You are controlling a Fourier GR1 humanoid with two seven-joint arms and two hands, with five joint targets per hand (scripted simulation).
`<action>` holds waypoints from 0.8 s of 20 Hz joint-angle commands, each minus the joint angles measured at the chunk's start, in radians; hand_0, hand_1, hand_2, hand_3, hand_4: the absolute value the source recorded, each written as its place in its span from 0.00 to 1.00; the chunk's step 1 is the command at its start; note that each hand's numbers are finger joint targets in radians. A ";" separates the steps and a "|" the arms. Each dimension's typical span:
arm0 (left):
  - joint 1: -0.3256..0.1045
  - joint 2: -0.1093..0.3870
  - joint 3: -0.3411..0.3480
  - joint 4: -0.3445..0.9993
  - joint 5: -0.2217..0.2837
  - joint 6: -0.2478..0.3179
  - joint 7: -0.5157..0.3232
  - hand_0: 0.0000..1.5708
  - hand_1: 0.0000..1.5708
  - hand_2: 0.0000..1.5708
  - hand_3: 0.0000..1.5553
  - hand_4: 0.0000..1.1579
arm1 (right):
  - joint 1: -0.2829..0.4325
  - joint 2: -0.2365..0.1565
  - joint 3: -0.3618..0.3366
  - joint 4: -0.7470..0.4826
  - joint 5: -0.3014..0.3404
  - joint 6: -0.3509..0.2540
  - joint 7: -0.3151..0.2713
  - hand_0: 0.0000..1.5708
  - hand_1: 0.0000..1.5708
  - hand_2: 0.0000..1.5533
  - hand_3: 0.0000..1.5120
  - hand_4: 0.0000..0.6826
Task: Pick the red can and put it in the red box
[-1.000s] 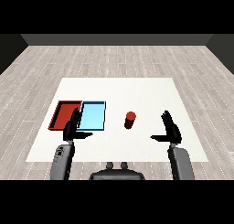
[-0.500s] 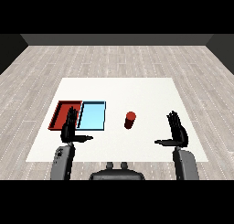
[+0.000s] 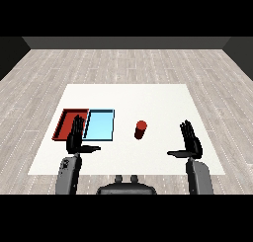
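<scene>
The red can point(image 3: 141, 129) stands upright on the white table point(image 3: 148, 98), a little right of the centre of the frame, and nothing touches it. To its left lie the two trays side by side: the light blue tray point(image 3: 100, 125) is near the can, and the red tray point(image 3: 67, 121) is beyond it, at the left of the frame. The right hand point(image 3: 190, 142) is at the lower right, well apart from the can, with fingers straight and thumb spread out toward the left (it holds nothing). The left hand point(image 3: 76, 138) is at the lower left, in front of the near edge of the trays where they meet, also with straight fingers and thumb out, and it holds nothing
</scene>
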 commanded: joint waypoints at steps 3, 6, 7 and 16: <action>0.039 -0.026 -0.021 -0.053 -0.012 0.026 -0.003 0.00 0.00 0.00 0.00 0.00 | -0.071 0.013 0.002 0.026 -0.007 0.000 0.056 0.00 0.00 0.00 0.00 0.00; -0.041 0.000 0.019 0.061 0.010 0.001 -0.028 0.00 0.00 0.00 0.00 0.00 | 0.010 0.078 0.074 -0.050 0.079 -0.050 0.035 0.00 0.00 0.00 0.00 0.00; 0.031 -0.005 0.017 0.007 0.013 -0.001 -0.049 0.00 0.00 0.00 0.00 0.00 | -0.104 0.066 0.062 0.009 0.071 -0.083 0.101 0.00 0.00 0.00 0.00 0.00; -0.005 -0.002 0.024 -0.008 0.030 0.003 -0.003 0.00 0.00 0.00 0.00 0.00 | -0.199 0.052 0.031 0.154 0.012 -0.034 0.107 0.00 0.00 0.00 0.00 0.00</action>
